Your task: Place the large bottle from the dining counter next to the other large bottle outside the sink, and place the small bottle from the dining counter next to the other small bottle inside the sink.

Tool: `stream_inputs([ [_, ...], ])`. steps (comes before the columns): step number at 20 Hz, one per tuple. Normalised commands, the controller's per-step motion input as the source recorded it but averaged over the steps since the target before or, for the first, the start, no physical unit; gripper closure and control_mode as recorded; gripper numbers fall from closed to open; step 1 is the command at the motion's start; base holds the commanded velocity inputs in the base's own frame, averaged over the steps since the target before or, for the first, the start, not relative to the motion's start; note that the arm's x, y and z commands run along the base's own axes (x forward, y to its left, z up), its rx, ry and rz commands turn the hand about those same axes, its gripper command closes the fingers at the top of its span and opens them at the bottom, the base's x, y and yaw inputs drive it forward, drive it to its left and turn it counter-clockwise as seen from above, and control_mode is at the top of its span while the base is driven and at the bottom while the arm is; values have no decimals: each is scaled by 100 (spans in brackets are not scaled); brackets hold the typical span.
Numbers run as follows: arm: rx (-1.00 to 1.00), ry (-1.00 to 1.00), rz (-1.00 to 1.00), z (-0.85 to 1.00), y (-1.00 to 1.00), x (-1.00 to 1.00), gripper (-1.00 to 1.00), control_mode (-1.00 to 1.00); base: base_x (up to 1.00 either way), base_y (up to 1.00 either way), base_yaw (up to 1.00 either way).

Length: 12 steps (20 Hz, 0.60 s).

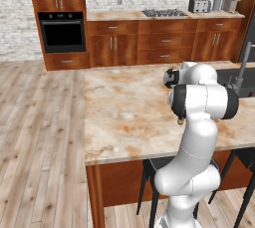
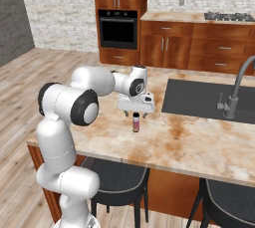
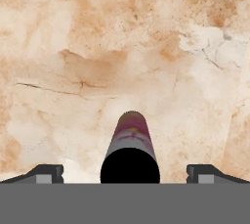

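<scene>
Marbled beige-and-orange stone is forming the dining counter (image 2: pixel 199 147), on which the small bottle (image 2: pixel 135 122) is standing upright, pale pink with a dark cap. The bottle is sitting near the counter's near edge, to the left of the sink (image 2: pixel 199 100) and well apart from it. The sink's dark grey basin is lying in the right part of the counter, with its curved grey faucet (image 2: pixel 238 85) rising at the basin's near right side.

The white arm is reaching from the near left over the counter, and the gripper (image 2: pixel 134 115) is hanging directly above the small bottle, pointing downward. Its jaws are standing spread wide, one on each side of the cap, and are grasping nothing; a gap is showing between each fingertip and the bottle.

From the hand camera, the small bottle (image 3: pixel 130 152) is appearing end-on between the two dark fingertips (image 3: pixel 45 173), its black cap nearest the lens and its pinkish body tapering away toward the stone surface.

In the left base view the bottle (image 1: pixel 180 120) is peeking out beside the arm's elbow.
</scene>
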Motion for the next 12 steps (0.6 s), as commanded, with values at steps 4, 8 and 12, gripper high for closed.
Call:
stream_inputs([
  [4,0,0,0,0,0,0,-100,-100,0,0,0],
  [8,0,0,0,0,0,0,-100,-100,0,0,0],
  [12,0,0,0,0,0,0,-100,-100,0,0,0],
])
